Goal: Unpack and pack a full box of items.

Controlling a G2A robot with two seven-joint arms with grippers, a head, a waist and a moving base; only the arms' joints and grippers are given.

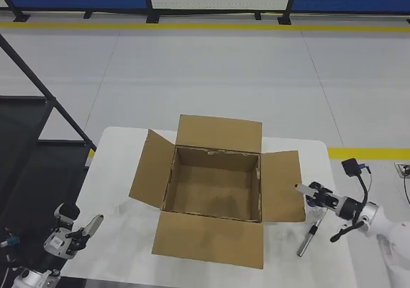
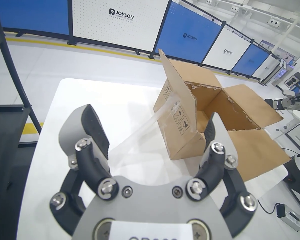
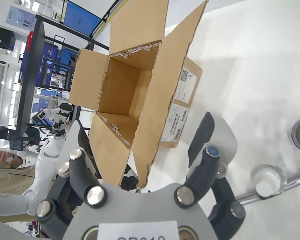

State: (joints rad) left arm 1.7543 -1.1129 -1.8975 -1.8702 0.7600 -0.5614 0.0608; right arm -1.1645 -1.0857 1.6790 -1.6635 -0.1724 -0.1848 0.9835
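- Top view: the cardboard box (image 1: 216, 191) stands mid-bench (image 1: 119, 165) with all four flaps folded out and its inside bare as far as you can see. The left end effector (image 1: 90, 227) sits at the near left corner, well apart from the box. The right end effector (image 1: 311, 193) is just beside the right flap, with a slim rod-like tool (image 1: 307, 241) near it. A sideways nudge would likely slide the light box or roll the tool off the bench.
- Left wrist view: fingers spread, gripping nothing. This view adds a loose strip of clear tape (image 2: 140, 133) trailing off the box side. It could stick to a pad.
- Right wrist view: fingers spread, and the flap edge reaches between them unclamped. This view adds a shipping label (image 3: 182, 86) on the box wall. Closing now would crease the flap.
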